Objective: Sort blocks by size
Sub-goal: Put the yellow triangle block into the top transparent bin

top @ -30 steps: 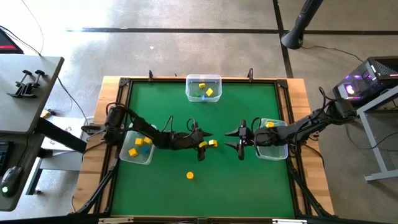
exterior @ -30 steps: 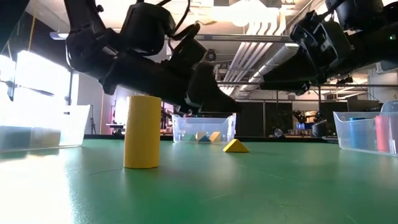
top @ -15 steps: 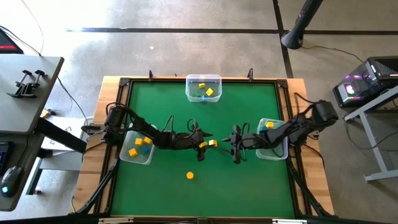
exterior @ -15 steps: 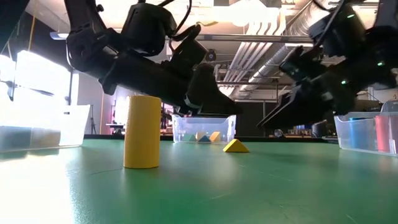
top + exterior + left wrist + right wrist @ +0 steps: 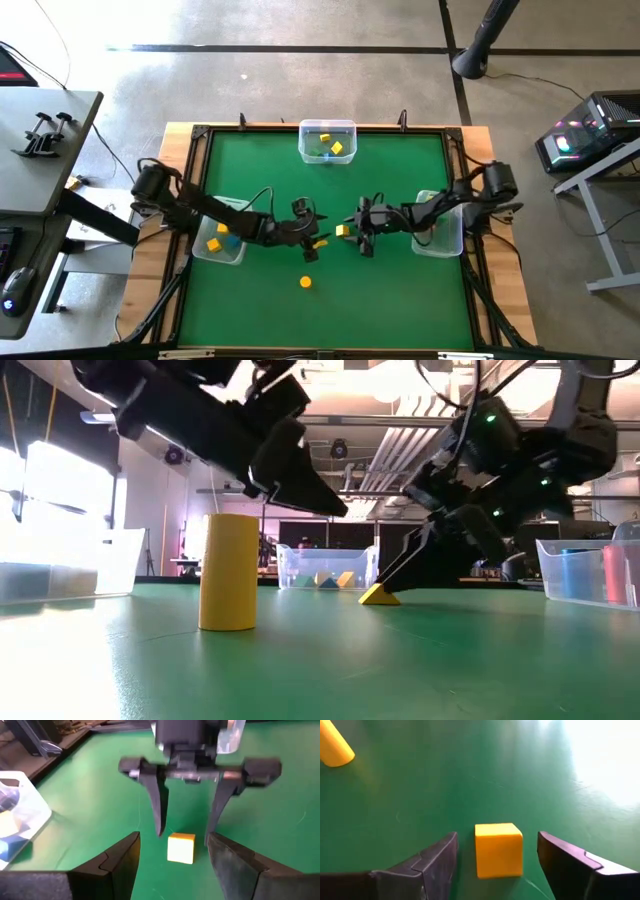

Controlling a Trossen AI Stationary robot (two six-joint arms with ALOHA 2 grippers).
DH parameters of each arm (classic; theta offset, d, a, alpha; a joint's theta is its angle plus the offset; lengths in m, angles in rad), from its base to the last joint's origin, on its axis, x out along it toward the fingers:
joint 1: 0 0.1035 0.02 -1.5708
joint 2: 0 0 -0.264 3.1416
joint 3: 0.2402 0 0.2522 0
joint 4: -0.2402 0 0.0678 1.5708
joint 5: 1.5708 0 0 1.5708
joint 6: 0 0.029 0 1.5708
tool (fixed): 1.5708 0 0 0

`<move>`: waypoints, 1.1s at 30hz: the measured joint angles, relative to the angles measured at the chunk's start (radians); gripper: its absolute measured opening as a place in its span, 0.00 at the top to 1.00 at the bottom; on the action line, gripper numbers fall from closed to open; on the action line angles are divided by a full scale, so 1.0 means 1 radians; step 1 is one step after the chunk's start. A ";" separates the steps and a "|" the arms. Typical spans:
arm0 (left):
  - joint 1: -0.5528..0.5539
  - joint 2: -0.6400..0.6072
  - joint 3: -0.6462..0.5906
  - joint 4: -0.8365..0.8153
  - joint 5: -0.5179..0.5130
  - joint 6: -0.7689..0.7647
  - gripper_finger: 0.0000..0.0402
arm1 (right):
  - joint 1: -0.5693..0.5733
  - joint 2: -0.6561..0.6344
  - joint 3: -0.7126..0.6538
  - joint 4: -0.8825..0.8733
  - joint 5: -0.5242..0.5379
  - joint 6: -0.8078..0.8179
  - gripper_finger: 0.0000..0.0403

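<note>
A small yellow triangular block rests flat on the green table [image 5: 400, 290], near its middle. My right gripper [image 5: 349, 231] is low over the table and open. Its two fingers [image 5: 435, 862] stand on either side of the block with a gap at each side. My left gripper [image 5: 321, 238] faces it from the block's left, raised off the table and open, with nothing between its fingers [image 5: 122, 862]. A yellow cylinder [image 5: 306, 283] stands upright nearer the front edge. More blocks lie in three clear bins.
Clear bins stand at the far edge [image 5: 327, 141], the left [image 5: 220, 240] and the right [image 5: 440, 225], each with blocks inside. The cylinder [image 5: 228, 571] is the only loose piece near the front. A raised black frame runs around the table.
My right gripper has come toward the table's left and sunk down to the yellow triangular block, so its fingers now stand on either side of it. My left gripper has risen and drawn back toward the table's left. The block has stayed in place.
</note>
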State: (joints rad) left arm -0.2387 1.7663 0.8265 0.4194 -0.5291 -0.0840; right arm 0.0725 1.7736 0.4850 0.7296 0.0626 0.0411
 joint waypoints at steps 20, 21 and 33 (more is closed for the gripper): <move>-0.062 -0.033 -0.001 -0.347 -0.079 -0.227 0.46 | -0.080 -0.002 0.098 -0.127 -0.013 -0.128 0.67; -0.068 -0.033 -0.001 -0.378 -0.093 -0.253 0.46 | -0.108 -0.025 0.132 -0.182 -0.012 -0.143 0.67; -0.094 -0.028 -0.001 -0.530 -0.186 -0.387 0.46 | -0.515 0.094 0.808 -0.838 -0.229 -0.266 0.67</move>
State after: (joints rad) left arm -0.3331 1.7382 0.8257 -0.1107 -0.7154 -0.4715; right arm -0.4428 1.8675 1.2930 -0.1084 -0.1665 -0.2249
